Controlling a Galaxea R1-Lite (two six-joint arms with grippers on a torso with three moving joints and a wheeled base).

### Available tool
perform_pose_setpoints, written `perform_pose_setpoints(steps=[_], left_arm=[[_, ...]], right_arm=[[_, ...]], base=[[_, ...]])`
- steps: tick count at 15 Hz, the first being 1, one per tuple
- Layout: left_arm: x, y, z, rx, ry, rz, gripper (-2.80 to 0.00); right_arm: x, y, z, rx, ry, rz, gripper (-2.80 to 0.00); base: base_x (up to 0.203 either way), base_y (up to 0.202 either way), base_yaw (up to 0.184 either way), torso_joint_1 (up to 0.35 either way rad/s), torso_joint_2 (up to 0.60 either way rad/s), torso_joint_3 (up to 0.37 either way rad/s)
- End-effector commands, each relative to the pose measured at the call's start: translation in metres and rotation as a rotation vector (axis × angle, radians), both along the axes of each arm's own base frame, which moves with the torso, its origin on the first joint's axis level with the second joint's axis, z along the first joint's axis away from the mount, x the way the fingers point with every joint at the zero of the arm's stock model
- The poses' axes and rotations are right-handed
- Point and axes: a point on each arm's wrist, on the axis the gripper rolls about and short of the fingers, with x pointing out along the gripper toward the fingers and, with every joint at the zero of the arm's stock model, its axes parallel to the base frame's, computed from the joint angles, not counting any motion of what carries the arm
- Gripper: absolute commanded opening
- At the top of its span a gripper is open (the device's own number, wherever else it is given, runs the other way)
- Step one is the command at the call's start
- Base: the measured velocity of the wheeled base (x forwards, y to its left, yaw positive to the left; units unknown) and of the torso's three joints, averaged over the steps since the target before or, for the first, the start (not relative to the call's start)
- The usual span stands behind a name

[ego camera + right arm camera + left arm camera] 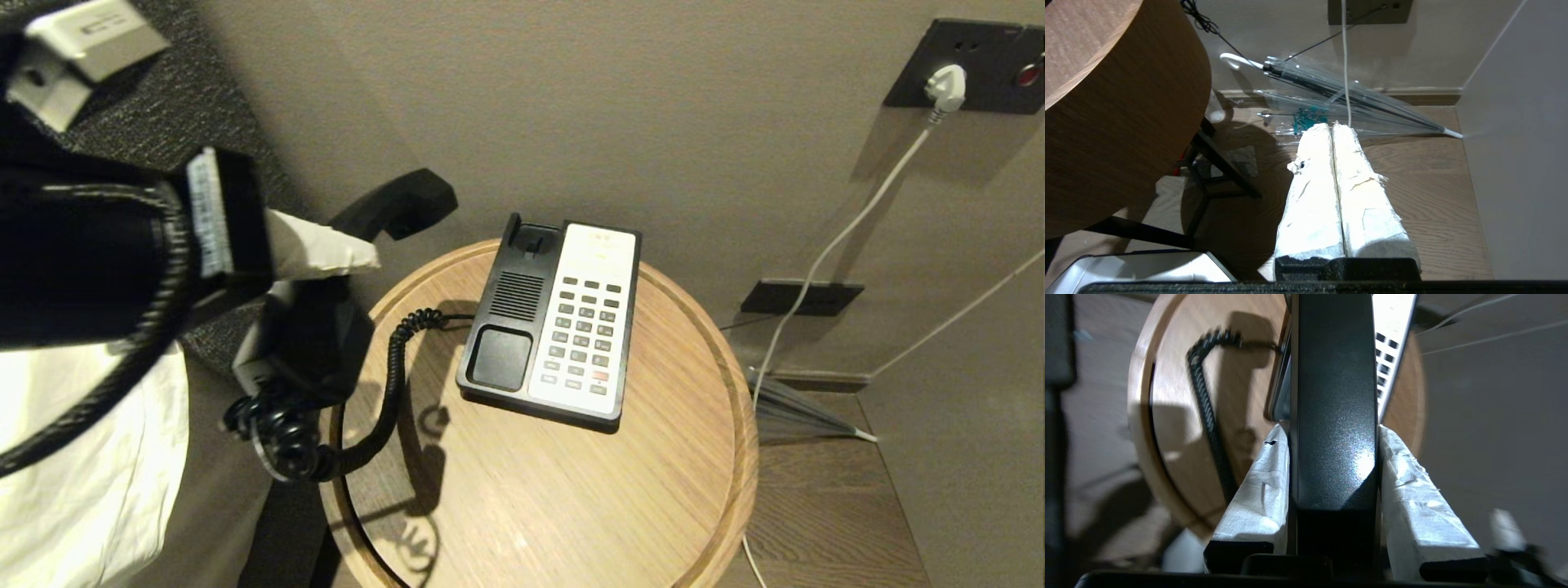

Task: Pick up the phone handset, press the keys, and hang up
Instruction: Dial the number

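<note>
The black phone handset (404, 200) hangs in the air off the round table's left edge, tilted, with one blocky end up toward the wall and the other low (314, 339). My left gripper (353, 258) is shut on its middle. In the left wrist view the white-wrapped fingers (1265, 477) press both sides of the handset (1335, 416). A black coiled cord (393, 359) runs from the lower end to the phone base (510, 327), which sits on the table with its cradle bare and its keys (584, 335) uncovered. My right gripper (1333, 130) is shut and holds nothing, low beside the table over the floor.
The round wooden table (694, 490) has a raised rim. A clear umbrella (1351, 98) lies on the wood floor by the wall. A white plug (947, 86) sits in a wall socket, its cable trailing down. White bedding (82, 490) is at the left.
</note>
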Motion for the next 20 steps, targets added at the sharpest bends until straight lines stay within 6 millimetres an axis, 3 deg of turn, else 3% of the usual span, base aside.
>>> perform_pose_setpoints(steps=[1, 4, 8, 20], left_arm=[[-0.04, 0.045, 0.0, -0.096, -0.04, 0.02, -2.8], [-0.06, 0.071, -0.008, -0.171, -0.047, 0.078, -2.8], [-0.046, 0.064, 0.008, -0.262, -0.147, 0.115, -2.8], [-0.063, 0.08, 0.008, -0.291, -0.18, 0.121, -2.8]], right_arm=[[0.0, 0.0, 0.0, 0.0, -0.002, -0.001, -2.8], [0.0, 0.0, 0.0, 0.0, -0.001, -0.001, -2.8], [0.0, 0.0, 0.0, 0.0, -0.002, -0.001, -2.8], [0.0, 0.0, 0.0, -0.007, 0.0, 0.001, -2.8]], base=[[0.0, 0.0, 0.0, 0.0, 0.0, 0.0], [0.0, 0.0, 0.0, 0.0, 0.0, 0.0], [0.0, 0.0, 0.0, 0.0, 0.0, 0.0], [0.0, 0.0, 0.0, 0.0, 0.0, 0.0]])
